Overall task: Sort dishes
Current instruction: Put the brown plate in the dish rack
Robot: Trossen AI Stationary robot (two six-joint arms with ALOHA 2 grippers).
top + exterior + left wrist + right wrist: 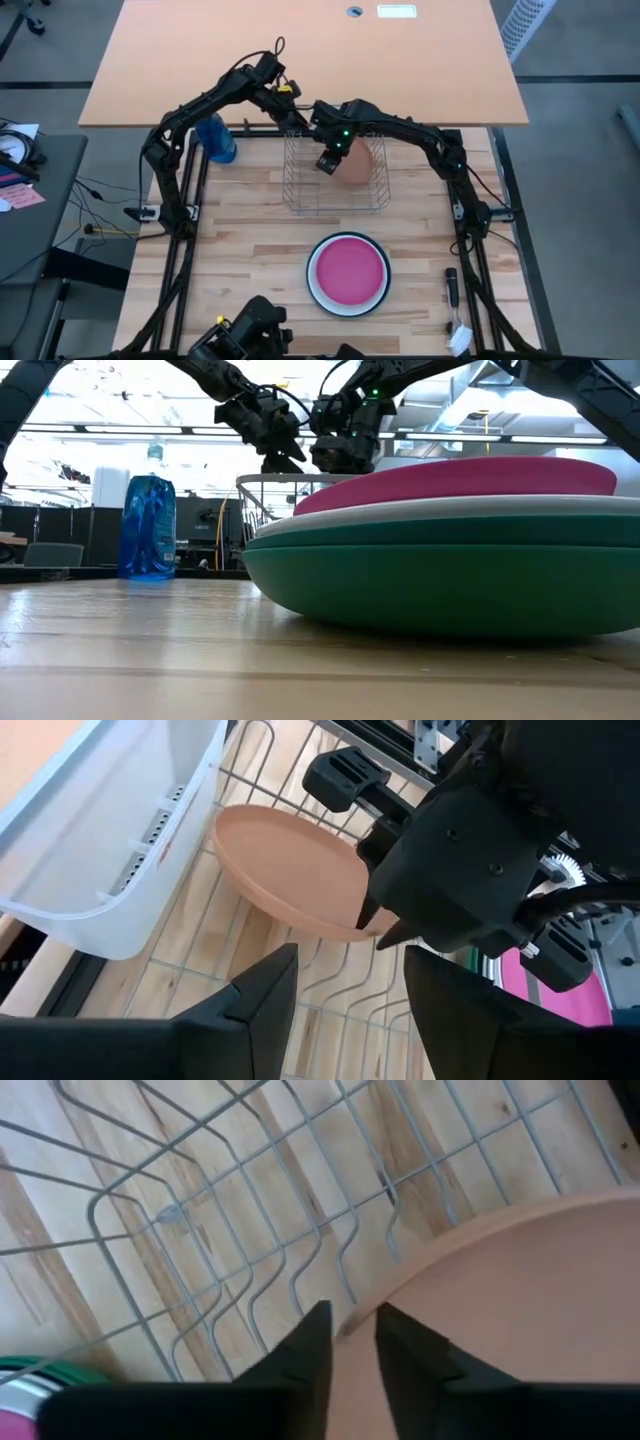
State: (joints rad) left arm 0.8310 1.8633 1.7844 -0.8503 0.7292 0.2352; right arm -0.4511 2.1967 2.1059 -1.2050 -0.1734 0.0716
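The salmon-orange plate point(360, 165) is the one I am working on now: it sits tilted inside the wire dish rack point(300, 195) near the table's far edge, my right gripper point(352, 1328) pinching its rim with the fingers closed to a narrow gap. My left gripper point(345, 985) hovers just above the rack beside it, fingers spread and holding nothing. By my reckoning the sort is barely begun, with this first plate not yet let go. Left to do is the stack point(347, 274) toward the table's near edge, with the magenta-pink plate point(470, 475) on top, then a white plate point(420, 508) and a dark green plate point(440, 580) below. The salmon plate looks smooth, matte and shallow, with a low raised rim.
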